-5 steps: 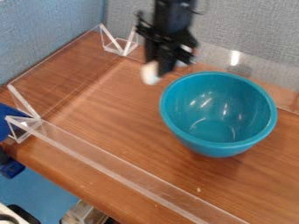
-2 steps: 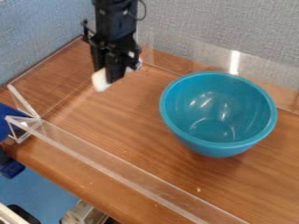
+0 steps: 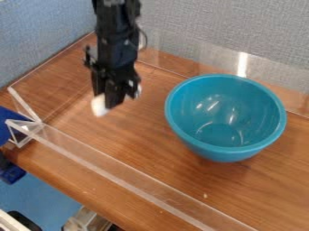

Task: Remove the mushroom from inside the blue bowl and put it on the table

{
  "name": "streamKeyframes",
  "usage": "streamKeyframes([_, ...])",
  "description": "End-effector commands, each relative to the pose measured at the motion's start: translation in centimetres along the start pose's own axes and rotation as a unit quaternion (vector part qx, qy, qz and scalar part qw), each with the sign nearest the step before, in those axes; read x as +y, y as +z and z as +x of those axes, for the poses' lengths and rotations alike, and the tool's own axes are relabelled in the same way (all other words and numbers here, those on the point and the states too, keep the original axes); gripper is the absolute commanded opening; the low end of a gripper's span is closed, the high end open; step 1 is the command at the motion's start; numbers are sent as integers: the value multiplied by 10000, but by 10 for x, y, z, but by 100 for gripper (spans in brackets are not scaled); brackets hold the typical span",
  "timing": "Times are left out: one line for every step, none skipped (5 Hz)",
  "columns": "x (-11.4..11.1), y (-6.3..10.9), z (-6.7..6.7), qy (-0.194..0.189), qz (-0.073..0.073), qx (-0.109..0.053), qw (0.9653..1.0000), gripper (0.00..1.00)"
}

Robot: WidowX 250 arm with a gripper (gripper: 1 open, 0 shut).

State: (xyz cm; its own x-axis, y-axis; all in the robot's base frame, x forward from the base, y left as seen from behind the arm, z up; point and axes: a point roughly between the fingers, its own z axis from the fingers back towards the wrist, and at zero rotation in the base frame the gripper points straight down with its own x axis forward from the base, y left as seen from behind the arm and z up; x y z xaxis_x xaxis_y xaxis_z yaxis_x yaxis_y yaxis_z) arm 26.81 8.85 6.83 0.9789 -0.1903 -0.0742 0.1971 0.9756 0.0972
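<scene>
The gripper (image 3: pixel 111 97) is clamped on the mushroom (image 3: pixel 100 106), low over the table (image 3: pixel 157 171) directly beneath it, left of the blue bowl (image 3: pixel 226 115); released too high, the mushroom may roll away.

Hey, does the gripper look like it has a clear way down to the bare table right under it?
Probably yes. The gripper, shut on the mushroom, hangs over open table, left of the blue bowl, with nothing beneath it.
</scene>
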Motion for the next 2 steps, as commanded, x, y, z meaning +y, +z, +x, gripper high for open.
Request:
streamKeyframes([7,-11,5,21,124,-21,9999,0])
streamKeyframes([9,-28,9,-12,149,114,9998,0])
